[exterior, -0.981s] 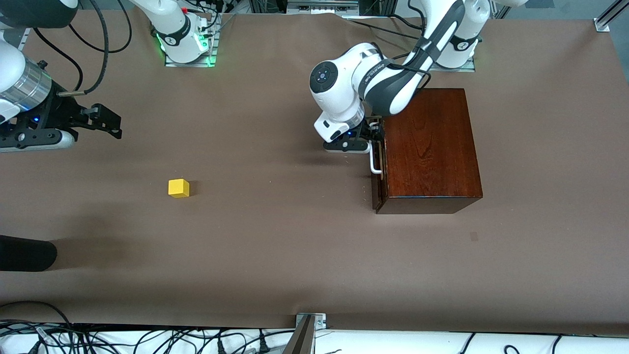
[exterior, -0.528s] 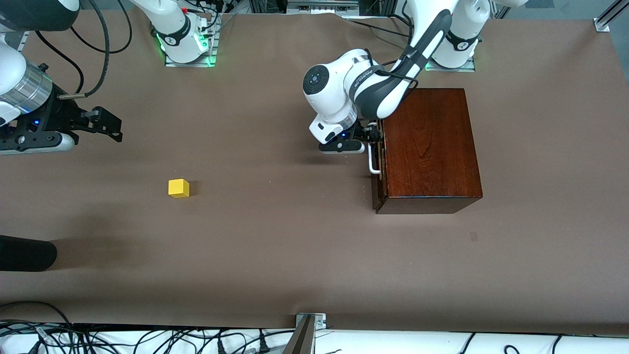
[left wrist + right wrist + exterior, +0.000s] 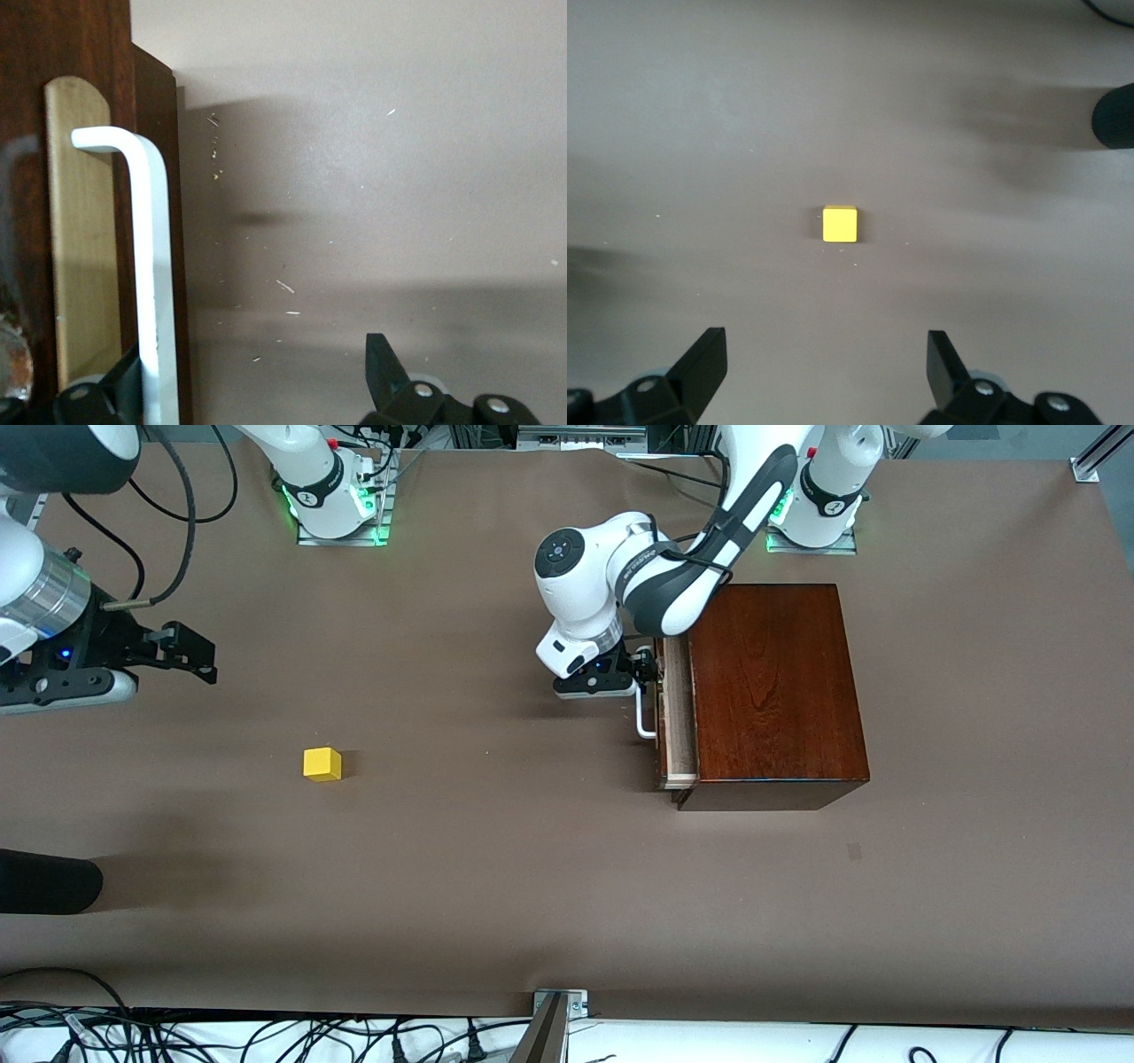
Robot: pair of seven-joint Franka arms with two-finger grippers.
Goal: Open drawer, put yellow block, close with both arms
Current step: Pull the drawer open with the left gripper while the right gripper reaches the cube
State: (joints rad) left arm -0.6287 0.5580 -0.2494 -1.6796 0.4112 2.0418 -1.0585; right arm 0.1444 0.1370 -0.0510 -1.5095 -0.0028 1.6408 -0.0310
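Observation:
The dark reddish-brown wooden box [image 3: 775, 691] stands toward the left arm's end of the table. Its drawer [image 3: 678, 717] is pulled out a little, so a strip of pale interior shows. My left gripper [image 3: 645, 676] is at the white bar handle [image 3: 646, 722], with its fingers spread wide. In the left wrist view one finger [image 3: 128, 376] sits between the handle [image 3: 152, 266] and the drawer front [image 3: 81, 248]; the gripper [image 3: 255, 372] holds nothing. The yellow block [image 3: 322, 764] lies on the table toward the right arm's end. My right gripper [image 3: 190, 657] hovers open above the table near it; the block [image 3: 840, 224] shows ahead of the gripper [image 3: 827, 354].
A black cylindrical object [image 3: 44, 881] pokes in at the table's edge toward the right arm's end, nearer the front camera than the block; it also shows in the right wrist view [image 3: 1116, 115]. Brown tabletop [image 3: 496, 850] lies between block and box.
My left gripper has moved toward the right arm's end with a finger hooked on the handle, and the drawer has slid out a little. The right gripper has shifted slightly.

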